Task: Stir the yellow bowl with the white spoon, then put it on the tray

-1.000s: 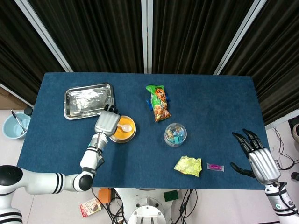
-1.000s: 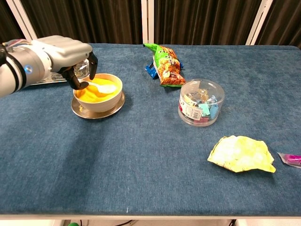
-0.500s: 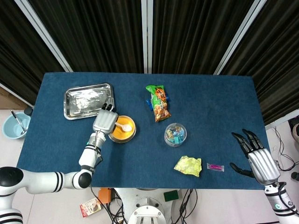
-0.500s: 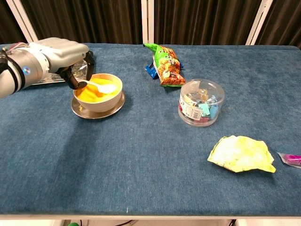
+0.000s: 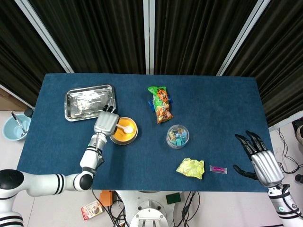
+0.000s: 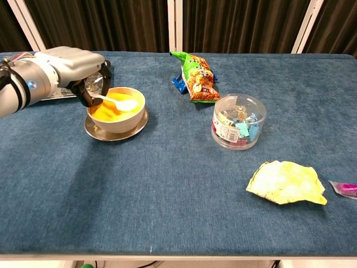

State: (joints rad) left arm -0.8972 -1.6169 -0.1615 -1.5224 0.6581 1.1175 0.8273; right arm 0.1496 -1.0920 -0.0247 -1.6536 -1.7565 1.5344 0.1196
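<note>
**Operator:** Head view status: where is the spoon [image 5: 127, 128]?

**Technician:** Its white scoop lies inside the yellow bowl [image 5: 125, 133], over the orange contents. The handle runs to the bowl's left rim, where the left hand [image 5: 106, 123] pinches it. In the chest view the dark fingertips [image 6: 85, 98] close around the handle end just outside the rim.

**Operator:** What does the bowl stand on?

**Technician:** A metal saucer [image 6: 115, 132], flat on the blue table [image 5: 213, 109].

**Operator:** And the tray [image 5: 90, 101]?

**Technician:** It sits just beyond the bowl, to its upper left in the head view. It is apart from the bowl.

**Operator:** Right hand?

**Technician:** The right hand [image 5: 259, 159] hangs off the table's near right corner, well apart from the bowl. Its fingers are spread and it holds nothing.

**Operator:** Other items?

**Technician:** To the right of the bowl:
- a snack bag [image 5: 161, 104], further back than the bowl;
- a clear round tub [image 5: 177, 136], level with the bowl;
- a crumpled yellow wrapper [image 5: 191, 168], nearer than the tub;
- a small pink packet [image 5: 218, 169], just beside the wrapper, away from the bowl.
</note>
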